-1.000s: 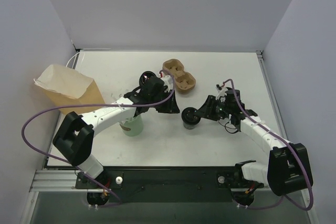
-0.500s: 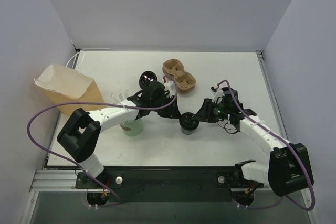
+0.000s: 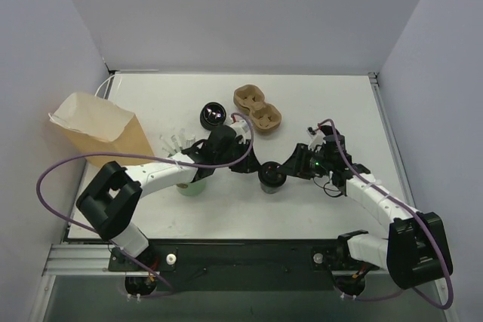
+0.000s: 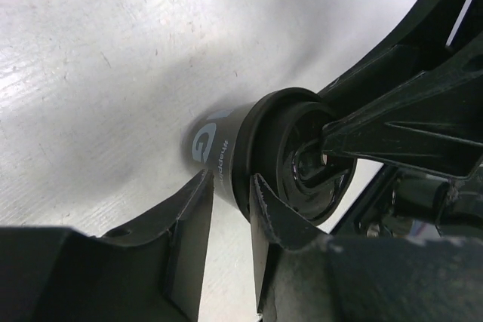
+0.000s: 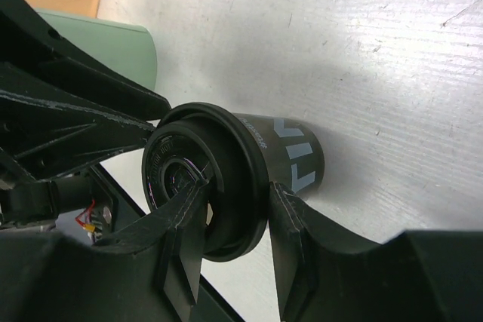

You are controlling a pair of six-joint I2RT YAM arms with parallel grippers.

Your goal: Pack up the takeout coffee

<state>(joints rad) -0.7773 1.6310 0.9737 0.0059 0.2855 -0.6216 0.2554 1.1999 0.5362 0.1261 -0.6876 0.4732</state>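
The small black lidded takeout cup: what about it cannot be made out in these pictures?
- Top view: the small round black takeout cup with a black lid shows its top and a strip of the wall; the print there is unreadable.
- Left wrist view: the left gripper covers part of the pale print; its grip is unclear.
- Right wrist view: the right gripper cuts off the print.
- Contents: sealed from every view.

Small black lidded takeout coffee (image 3: 271,176), upright, centre of table (image 3: 324,96).

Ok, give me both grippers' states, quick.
Left gripper: closed on the takeout coffee cup, at its lid rim.
Right gripper: closed on the same rim, opposite side.
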